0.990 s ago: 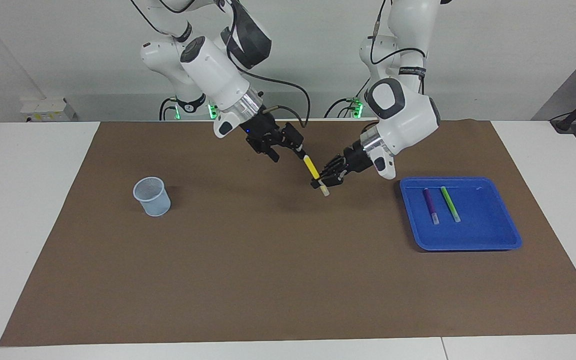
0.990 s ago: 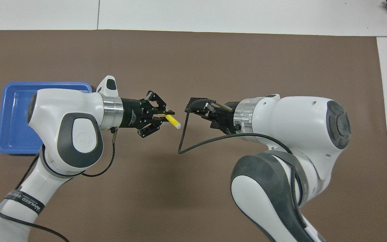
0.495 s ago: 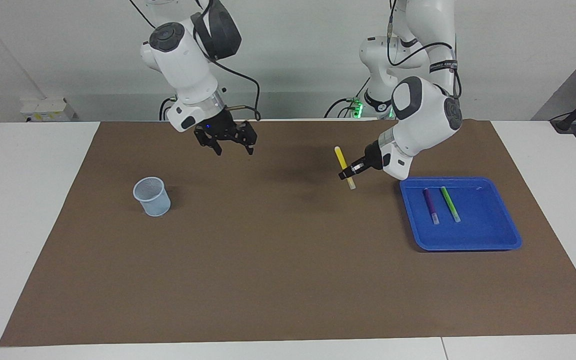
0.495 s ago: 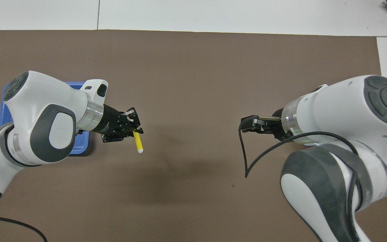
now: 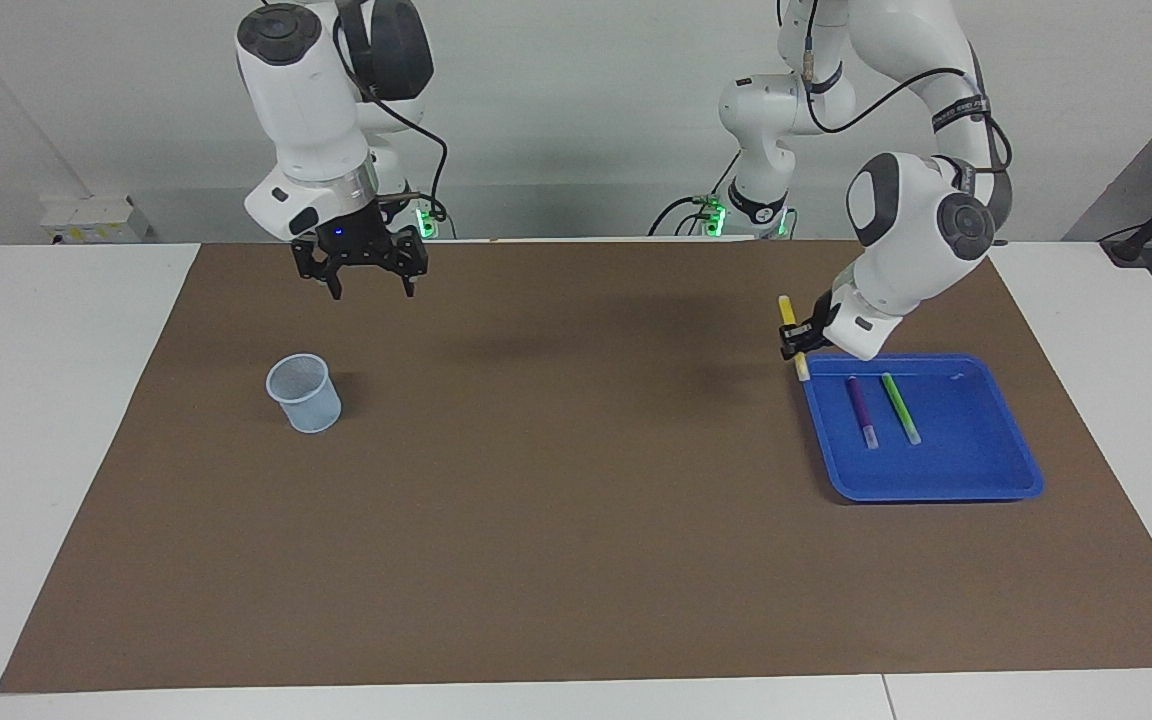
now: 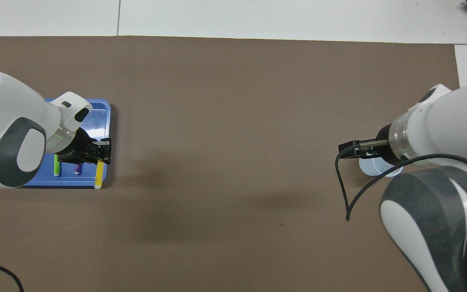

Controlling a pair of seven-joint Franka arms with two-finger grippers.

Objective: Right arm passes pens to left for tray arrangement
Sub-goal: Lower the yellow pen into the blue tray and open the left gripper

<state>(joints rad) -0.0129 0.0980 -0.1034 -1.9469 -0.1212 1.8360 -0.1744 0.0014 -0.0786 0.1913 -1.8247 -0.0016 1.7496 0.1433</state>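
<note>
My left gripper [image 5: 796, 337] is shut on the yellow pen [image 5: 792, 334] and holds it nearly level in the air over the rim of the blue tray [image 5: 976, 485] on the side toward the right arm. In the overhead view the left gripper [image 6: 100, 151] and the yellow pen [image 6: 99, 175] are over that same rim of the tray [image 6: 104, 110]. The purple pen [image 5: 861, 411] and the green pen [image 5: 901, 408] lie side by side in the tray. My right gripper [image 5: 364, 272] is open and empty, raised over the mat above the cup.
A small translucent pale-blue cup [image 5: 305, 393] stands on the brown mat [image 5: 536, 520] toward the right arm's end; in the overhead view the cup [image 6: 373, 166] is partly covered by the right wrist. White table surrounds the mat.
The left gripper has carried the yellow pen from mid-table to the tray's rim. The right gripper, having let go of the pen, has drawn back and up toward the cup's end.
</note>
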